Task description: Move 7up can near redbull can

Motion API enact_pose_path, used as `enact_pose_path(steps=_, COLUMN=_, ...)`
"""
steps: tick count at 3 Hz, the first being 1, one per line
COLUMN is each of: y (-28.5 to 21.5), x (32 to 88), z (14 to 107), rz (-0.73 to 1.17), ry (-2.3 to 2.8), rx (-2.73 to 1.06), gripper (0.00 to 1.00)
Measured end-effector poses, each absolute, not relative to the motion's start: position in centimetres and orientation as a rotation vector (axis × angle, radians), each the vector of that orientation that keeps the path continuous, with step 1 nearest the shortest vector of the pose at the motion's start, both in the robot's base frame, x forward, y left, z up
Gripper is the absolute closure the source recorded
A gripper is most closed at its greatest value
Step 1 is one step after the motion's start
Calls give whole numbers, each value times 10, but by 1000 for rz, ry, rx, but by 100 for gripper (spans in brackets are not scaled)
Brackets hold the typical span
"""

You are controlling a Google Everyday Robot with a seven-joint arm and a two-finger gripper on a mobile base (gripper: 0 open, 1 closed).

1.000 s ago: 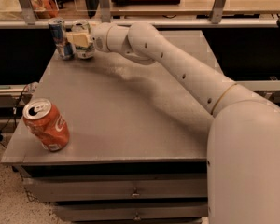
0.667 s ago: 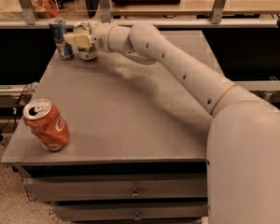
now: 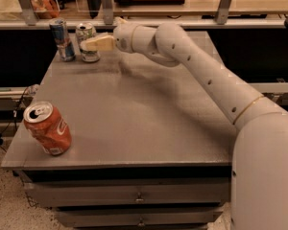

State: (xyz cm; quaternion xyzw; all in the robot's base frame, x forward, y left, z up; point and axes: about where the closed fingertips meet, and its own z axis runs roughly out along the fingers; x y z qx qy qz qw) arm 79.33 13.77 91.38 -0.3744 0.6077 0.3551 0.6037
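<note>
Orange can (image 3: 48, 128): nearest to us, at the counter's 7 o'clock corner. It leans, with its opened top showing. It is well apart from the other cans and has no part in the task.

Counter (image 3: 134, 119): a grey top over drawers. It carries all three cans.

Arm (image 3: 206, 80): comes in from 4 o'clock and stretches across the top toward 11 o'clock.

Hand (image 3: 89, 44): at 11 o'clock, level with the middle of the 7up and reaching it from its 3 o'clock side. It is open and has released the can.

7up (image 3: 90, 55): upright on the counter at 11 o'clock, just beside the redbull with a narrow gap between them.

Redbull (image 3: 62, 40): upright by the far left edge, at 9 o'clock of the 7up.

Change: over the last second both cans have kept their places. The hand seems to have eased slightly toward 3 o'clock, so a little more of the 7up shows.

Meaning: we judge the placing done. What remains is a clean withdrawal.

Risk: if the hand pulls away while it is in contact, it could drag the 7up or tip it into the redbull.
</note>
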Motion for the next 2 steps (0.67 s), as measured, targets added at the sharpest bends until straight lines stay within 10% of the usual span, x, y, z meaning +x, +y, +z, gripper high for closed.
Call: enact_pose_path(steps=2, y=-32, x=778, z=970, rz=588, ry=1380, rx=-902, gripper=0)
